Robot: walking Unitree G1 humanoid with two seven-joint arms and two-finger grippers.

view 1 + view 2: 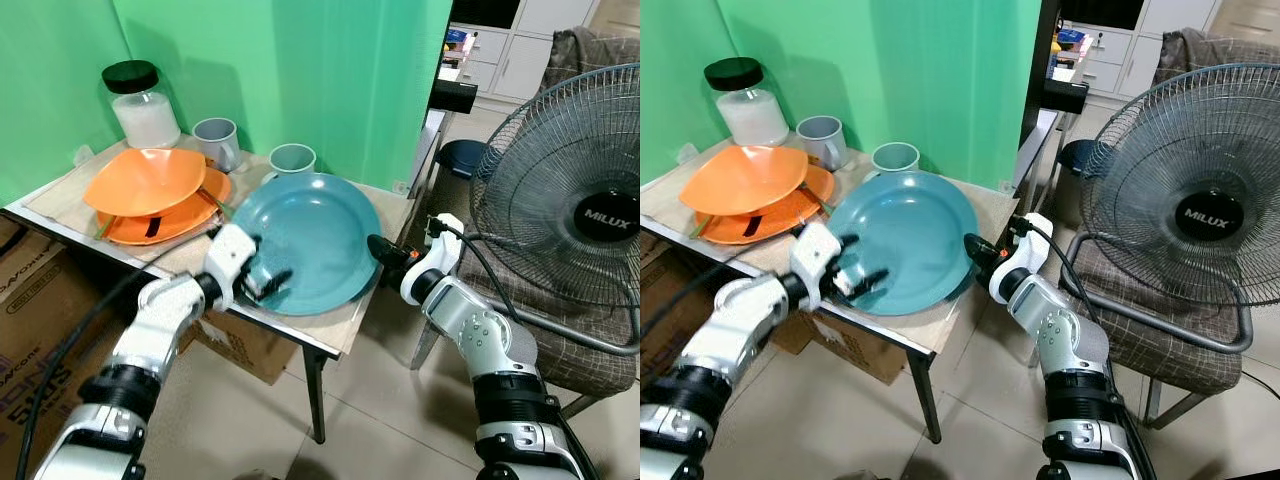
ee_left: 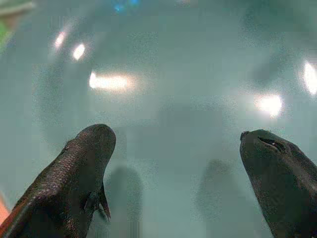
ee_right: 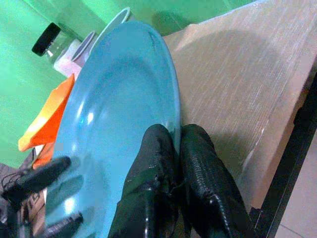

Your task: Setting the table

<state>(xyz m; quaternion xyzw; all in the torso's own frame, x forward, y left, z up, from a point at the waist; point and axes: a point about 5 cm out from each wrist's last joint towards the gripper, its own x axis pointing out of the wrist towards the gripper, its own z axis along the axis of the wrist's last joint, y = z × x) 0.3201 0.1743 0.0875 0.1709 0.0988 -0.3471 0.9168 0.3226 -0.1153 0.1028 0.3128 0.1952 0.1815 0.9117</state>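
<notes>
The round black hub (image 1: 606, 218) at the centre of the grey wire-caged standing fan carries the white word "MILUX"; the brown cardboard box (image 1: 30, 290) under the desk shows dark printed letters, cut off and partly hidden, too broken to read whole.

This looks like a room in a home, arranged partly for recording: green cloth (image 1: 330, 70) hangs as a backdrop behind a small wooden tabletop (image 1: 385, 215) that carries household dishes, namely a teal plate (image 1: 310, 240), orange plates (image 1: 150, 190), two grey mugs (image 1: 218, 140) and a glass jar (image 1: 140, 105) with a black lid. Beside the tabletop's right edge a standing fan (image 1: 575, 200) rests near a chair with a checked cushion (image 1: 560, 340), and white cabinets (image 1: 520, 50) stand in the background. The floor is pale tile (image 1: 380, 420), and cardboard boxes (image 1: 40, 290) sit under the tabletop's left edge.
</notes>
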